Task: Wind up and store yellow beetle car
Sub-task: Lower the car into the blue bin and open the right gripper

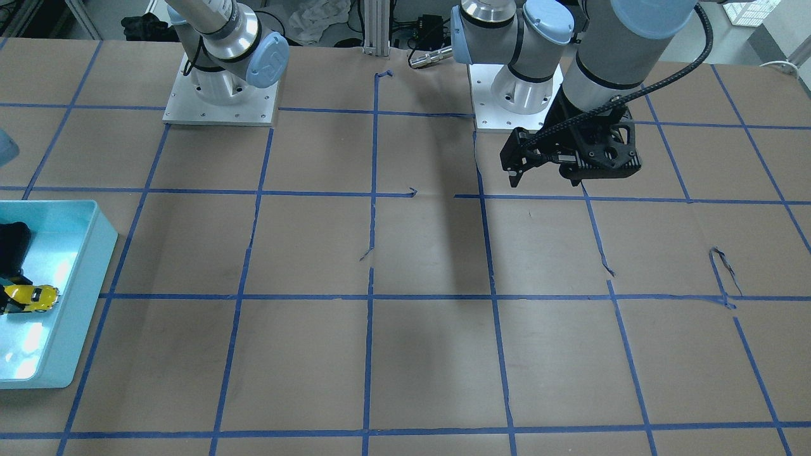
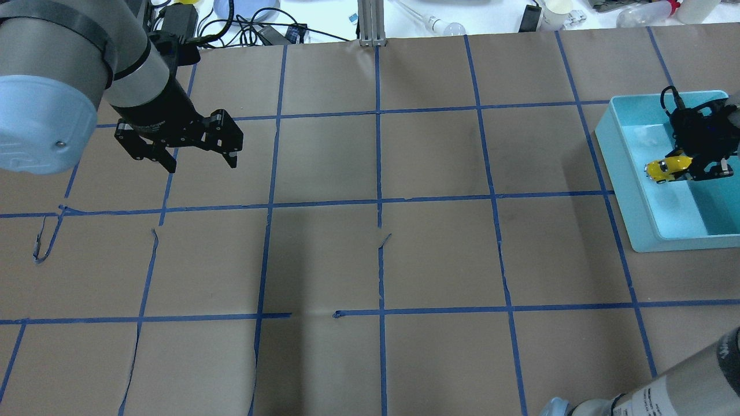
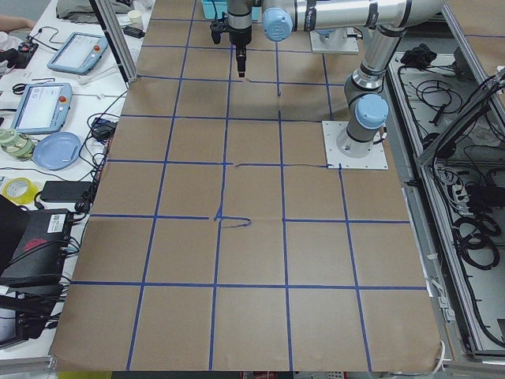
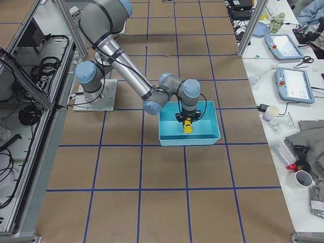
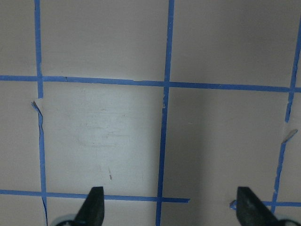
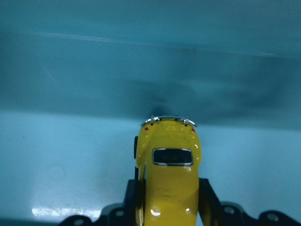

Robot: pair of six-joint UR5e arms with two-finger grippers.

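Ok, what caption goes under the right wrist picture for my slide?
Right claw holds the yellow car inside the blue bin.

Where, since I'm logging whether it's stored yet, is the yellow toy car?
At the overhead view's right edge, the yellow car is gripped by the right claw inside the light-blue bin.

In frame at the left edge: yellow beetle car (image 6: 168, 181) front
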